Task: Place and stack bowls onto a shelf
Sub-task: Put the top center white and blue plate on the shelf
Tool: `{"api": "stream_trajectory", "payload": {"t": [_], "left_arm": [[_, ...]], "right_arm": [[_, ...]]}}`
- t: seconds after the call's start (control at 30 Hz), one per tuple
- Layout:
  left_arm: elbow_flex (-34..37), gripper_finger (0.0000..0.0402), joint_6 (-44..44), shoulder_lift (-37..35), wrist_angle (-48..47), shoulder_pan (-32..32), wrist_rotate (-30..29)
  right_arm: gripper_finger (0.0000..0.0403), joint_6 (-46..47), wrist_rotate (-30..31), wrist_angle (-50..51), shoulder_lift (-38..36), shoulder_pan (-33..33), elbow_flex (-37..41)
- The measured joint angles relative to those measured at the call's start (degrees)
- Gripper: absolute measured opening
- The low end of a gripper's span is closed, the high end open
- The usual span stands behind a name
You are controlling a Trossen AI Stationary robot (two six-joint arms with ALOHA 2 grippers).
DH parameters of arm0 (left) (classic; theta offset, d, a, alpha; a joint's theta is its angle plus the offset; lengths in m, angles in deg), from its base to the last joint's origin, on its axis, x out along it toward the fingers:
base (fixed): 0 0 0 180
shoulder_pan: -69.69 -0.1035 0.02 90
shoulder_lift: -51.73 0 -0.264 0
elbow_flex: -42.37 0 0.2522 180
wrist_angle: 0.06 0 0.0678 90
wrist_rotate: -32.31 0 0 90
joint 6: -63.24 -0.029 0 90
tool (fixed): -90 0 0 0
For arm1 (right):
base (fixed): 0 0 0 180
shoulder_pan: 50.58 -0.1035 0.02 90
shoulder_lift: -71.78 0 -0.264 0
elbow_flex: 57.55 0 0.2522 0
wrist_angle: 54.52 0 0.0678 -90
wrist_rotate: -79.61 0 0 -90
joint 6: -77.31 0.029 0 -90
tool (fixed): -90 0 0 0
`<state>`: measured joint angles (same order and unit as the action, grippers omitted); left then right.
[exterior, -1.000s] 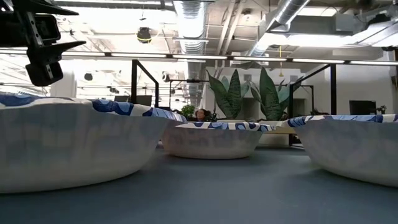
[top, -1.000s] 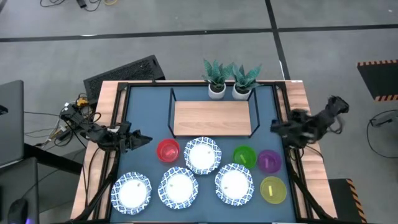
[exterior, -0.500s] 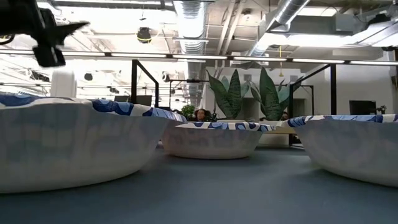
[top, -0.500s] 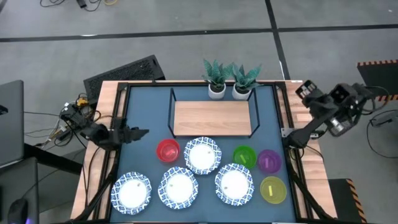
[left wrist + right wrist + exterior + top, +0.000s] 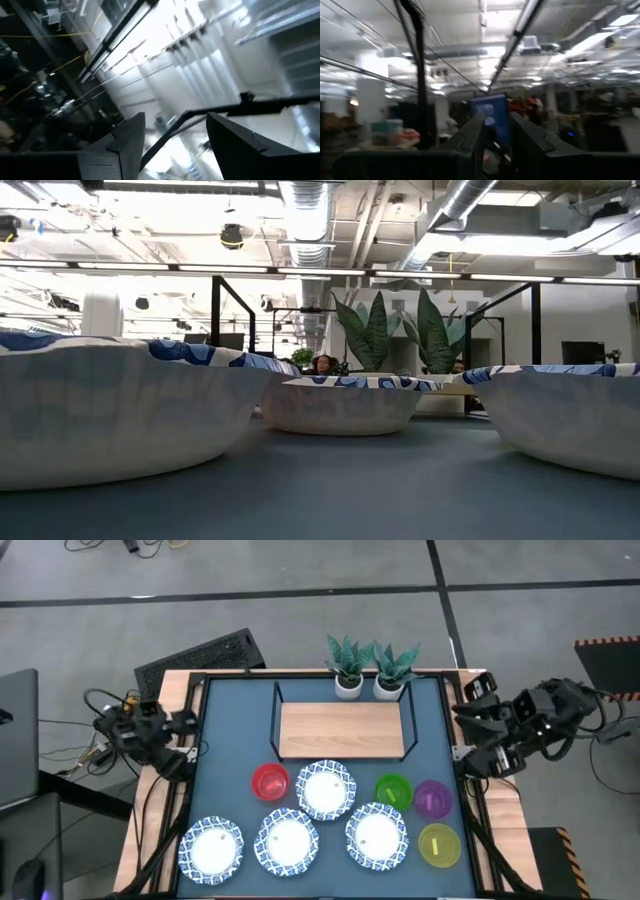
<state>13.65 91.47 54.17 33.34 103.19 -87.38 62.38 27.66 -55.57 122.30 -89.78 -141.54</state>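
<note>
In the high view, four white bowls with blue patterned rims (image 5: 325, 788), (image 5: 211, 847), (image 5: 287, 841), (image 5: 377, 834) sit on their bases on the dark-blue tabletop. So do the red (image 5: 270, 781), green (image 5: 393, 790), purple (image 5: 432, 798) and yellow (image 5: 439, 844) bowls. The wood shelf (image 5: 343, 729) stands behind them, nothing on it. My left gripper (image 5: 190, 724) is drawn back over the table's left edge, open (image 5: 175, 132), pointing up at the ceiling. My right gripper (image 5: 470, 703) hovers over the right edge, fingers slightly apart (image 5: 496, 125), facing the room. In the low view three patterned bowls (image 5: 120, 410), (image 5: 345, 402), (image 5: 570, 415) show, but neither gripper.
Two small white plant pots (image 5: 349, 685), (image 5: 388, 687) stand just behind the shelf at the table's far edge. A black metal frame (image 5: 195, 690) rims the table. Bare tabletop lies between the shelf and the bowls and beside the red bowl.
My left gripper has pulled back from beside the red bowl toward the table's left edge, tipped upward and left the low view. My right gripper has swung up and away from the table's right side toward the far right corner, tipping up. No bowl has moved.
</note>
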Motion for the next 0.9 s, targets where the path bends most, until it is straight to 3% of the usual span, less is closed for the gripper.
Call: {"api": "stream_trajectory", "payload": {"t": [0.13, 0.37, 0.5, 0.6, 0.7, 0.77, 0.9], "left_arm": [[-11.56, 0.0197, -1.67, 5.29, -14.06, 0.00, -0.05], [-29.49, 0.0197, -2.68, 16.24, -40.15, 0.00, -0.76], [-34.82, 0.0197, -0.26, 20.85, -49.15, 0.00, -2.05], [-36.70, 0.0197, -0.59, 22.55, -52.58, 0.00, -2.11], [-37.61, 0.0197, -2.13, 22.86, -53.45, 0.00, -4.29], [-38.07, 0.0197, -2.75, 22.70, -53.36, 0.00, -6.29], [-39.41, 0.0197, -5.69, 21.78, -53.32, 0.00, -7.72]], "right_arm": [[0.0113, 0.25, 8.78, 9.18, 3.42, 0.36, -5.24], [0.0113, -1.77, 29.92, 25.54, 10.49, 0.35, -9.43], [0.0113, 5.55, 31.74, 30.60, 15.01, 0.88, -9.43], [0.0113, 16.94, 31.72, 34.22, 18.52, 2.20, -9.43], [0.0113, 31.86, 27.69, 38.37, 21.38, 4.05, -9.43], [0.0113, 37.30, 17.82, 39.54, 22.87, 5.54, -9.85], [0.0113, 25.80, -0.61, 29.14, 26.59, 8.83, -15.82]]}}
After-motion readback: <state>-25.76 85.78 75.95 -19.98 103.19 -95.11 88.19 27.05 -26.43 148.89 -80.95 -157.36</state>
